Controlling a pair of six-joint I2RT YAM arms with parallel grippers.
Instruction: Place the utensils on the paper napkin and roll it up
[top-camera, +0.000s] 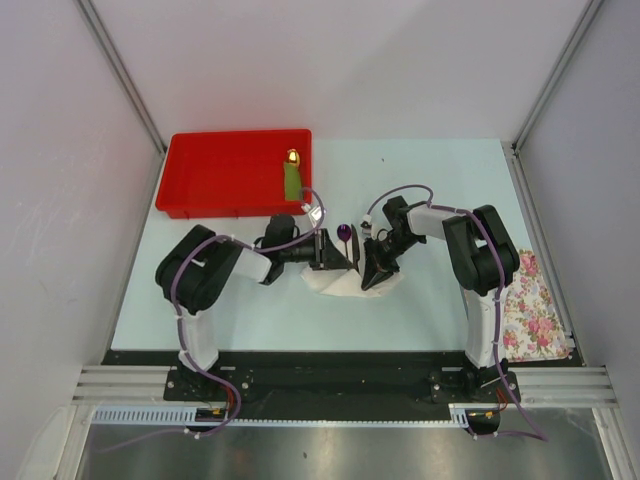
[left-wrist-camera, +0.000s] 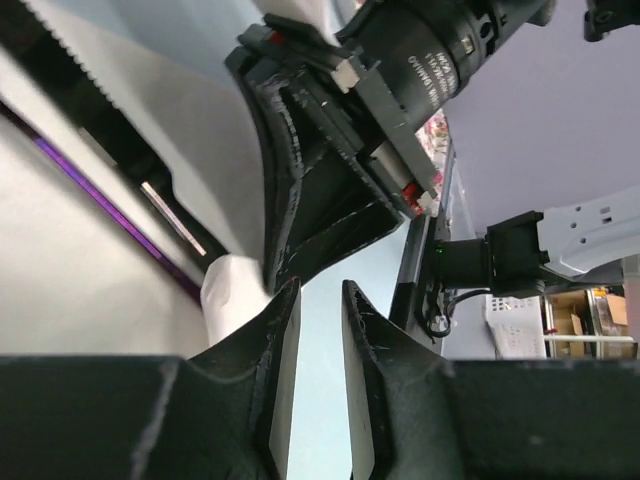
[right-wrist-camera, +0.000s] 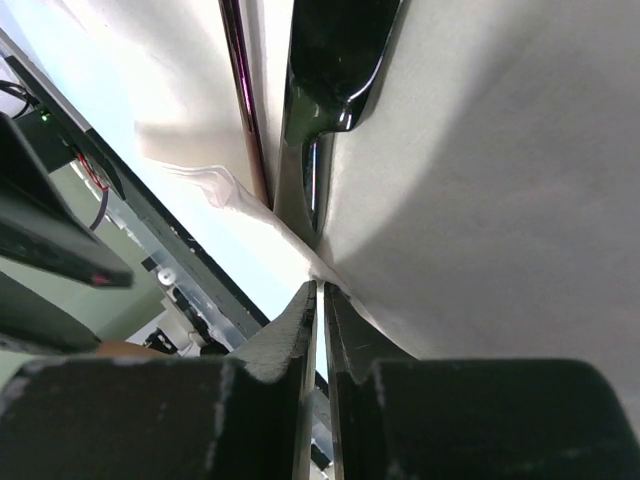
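The white paper napkin lies crumpled at the table's middle, folded up around the utensils. The spoon's purple bowl sticks out at its far end. In the right wrist view the black knife and the spoon's purple-tinted handle lie side by side in a fold of the napkin. My right gripper is pinched on the napkin's edge; in the top view it sits at the napkin's right side. My left gripper is slightly open and empty over the napkin's middle.
A red tray stands at the back left with a green piece with a gold tip in it. A pink-and-white flowered cloth lies at the right edge. The two grippers are close together, fingertips almost meeting.
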